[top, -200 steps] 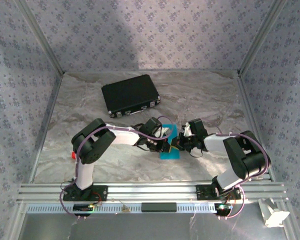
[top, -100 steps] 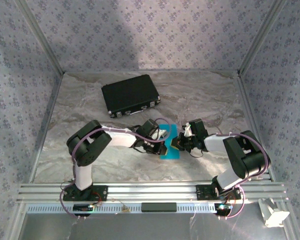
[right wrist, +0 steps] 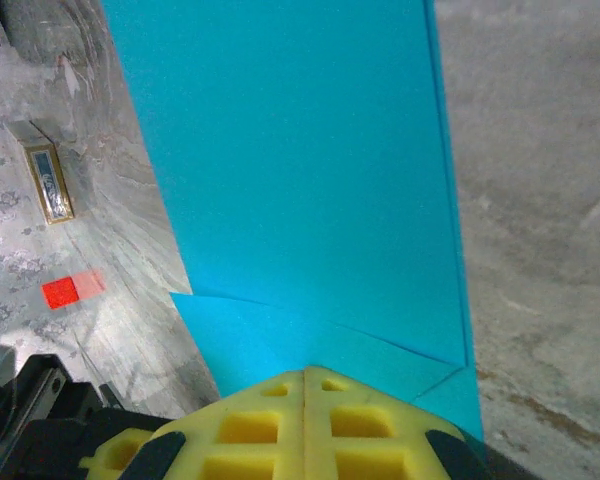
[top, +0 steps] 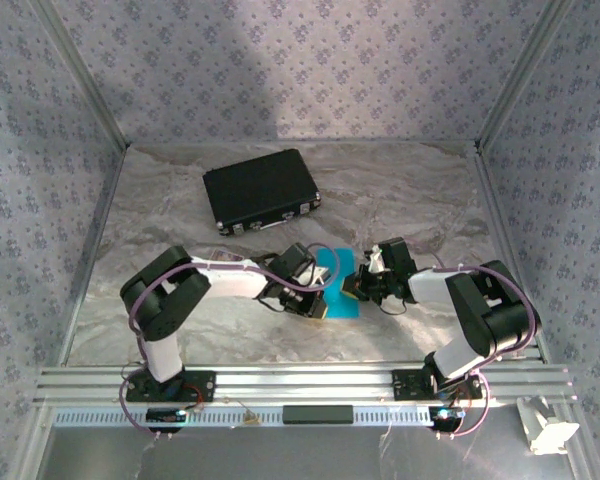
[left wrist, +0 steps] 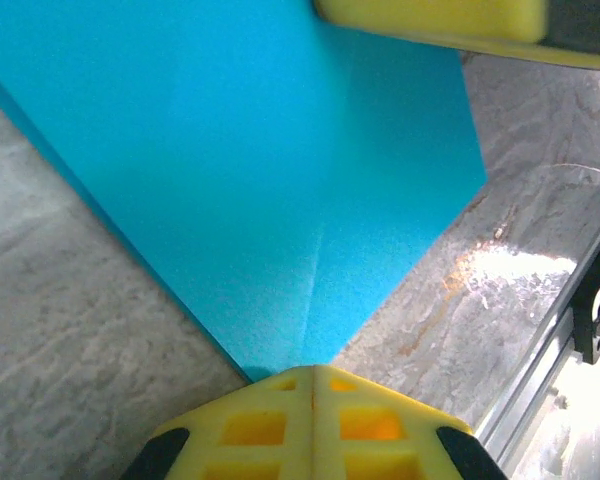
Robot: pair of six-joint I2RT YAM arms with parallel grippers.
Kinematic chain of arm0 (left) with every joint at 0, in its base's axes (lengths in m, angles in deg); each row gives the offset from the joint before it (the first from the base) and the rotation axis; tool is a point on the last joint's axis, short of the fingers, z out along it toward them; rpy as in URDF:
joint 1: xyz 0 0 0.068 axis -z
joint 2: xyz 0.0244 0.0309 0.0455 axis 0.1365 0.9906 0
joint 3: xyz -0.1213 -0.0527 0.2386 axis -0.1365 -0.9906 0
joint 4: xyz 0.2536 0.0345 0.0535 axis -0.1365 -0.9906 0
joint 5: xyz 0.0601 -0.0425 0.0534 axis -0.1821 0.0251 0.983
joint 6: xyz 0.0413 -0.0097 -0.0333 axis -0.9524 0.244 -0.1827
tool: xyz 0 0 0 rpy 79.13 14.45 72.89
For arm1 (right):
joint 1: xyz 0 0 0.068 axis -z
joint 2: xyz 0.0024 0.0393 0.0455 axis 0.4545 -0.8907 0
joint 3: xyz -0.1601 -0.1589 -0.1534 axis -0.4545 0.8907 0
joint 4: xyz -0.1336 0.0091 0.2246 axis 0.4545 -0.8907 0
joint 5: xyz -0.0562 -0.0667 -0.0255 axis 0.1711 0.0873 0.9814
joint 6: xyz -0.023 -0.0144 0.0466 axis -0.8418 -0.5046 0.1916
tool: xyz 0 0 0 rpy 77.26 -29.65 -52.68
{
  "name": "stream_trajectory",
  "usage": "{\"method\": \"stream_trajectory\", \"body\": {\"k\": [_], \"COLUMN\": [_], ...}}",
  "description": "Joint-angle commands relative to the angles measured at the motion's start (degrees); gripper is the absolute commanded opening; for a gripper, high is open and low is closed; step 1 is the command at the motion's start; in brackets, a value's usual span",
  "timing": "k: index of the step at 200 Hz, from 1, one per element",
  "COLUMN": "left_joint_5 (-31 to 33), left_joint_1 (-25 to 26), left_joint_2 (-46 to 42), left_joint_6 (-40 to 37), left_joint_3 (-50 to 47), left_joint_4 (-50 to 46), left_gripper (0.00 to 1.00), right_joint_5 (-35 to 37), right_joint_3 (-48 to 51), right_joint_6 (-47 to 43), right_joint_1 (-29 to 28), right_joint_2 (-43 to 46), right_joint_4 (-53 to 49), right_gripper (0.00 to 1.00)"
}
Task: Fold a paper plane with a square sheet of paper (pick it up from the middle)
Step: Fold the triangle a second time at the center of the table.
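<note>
Two pincers a little apart from above: left pincer (top: 319, 307) and right pincer (top: 353, 287), both shut, with the square sheet of paper (top: 338, 280) between them. Black case (top: 260, 190) well beyond both tips, farther up the marbled table (top: 420, 190).

From the left wrist: yellow fingers (left wrist: 240, 398) pressed flat together, pinching the sheet's near corner. Cyan paper fanning out ahead of the tips, a faint crease running straight away from them. At the sheet's far side, one yellow finger (left wrist: 430, 15) of the right pincer.

From the right wrist: fingers (right wrist: 370, 420) closed tight on the sheet's near edge, at a small folded-over flap. Ahead and left of the tips, apart from the paper, small printed card (right wrist: 48, 183) and small red block (right wrist: 62, 291) on the table.
</note>
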Motion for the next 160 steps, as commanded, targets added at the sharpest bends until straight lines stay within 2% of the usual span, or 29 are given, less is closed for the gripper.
{"method": "stream_trajectory", "body": {"k": [1, 46, 106, 139, 160], "left_joint_5": [1.5, 2.6, 4.3, 4.8, 5.0], "left_joint_1": [0.4, 0.0, 0.1, 0.1, 0.1], "left_joint_2": [-3.2, 0.6, 3.9, 3.9, 3.8], "left_joint_6": [-0.4, 0.1, 2.0, 2.7, 2.9], "left_joint_3": [1.0, 3.5, 1.4, -0.8, -1.3], "left_joint_4": [-0.7, 0.3, 0.8, 0.9, 1.0], "left_gripper": [0.06, 0.07, 0.07, 0.04, 0.03], "right_joint_5": [4.8, 4.7, 3.5, 6.2, 5.6], "right_joint_3": [1.1, 0.9, -1.5, -3.7, -3.9], "right_joint_6": [0.7, 0.8, 0.0, -2.6, -2.3], "right_joint_1": [0.6, 0.4, 0.1, -2.8, -5.2], "right_joint_2": [-1.7, -0.8, 0.2, 4.6, 4.7], "right_joint_4": [-3.4, -2.9, -5.0, -9.9, -8.9], "right_gripper": [0.00, 0.00, 0.00, 0.00, 0.00]}}
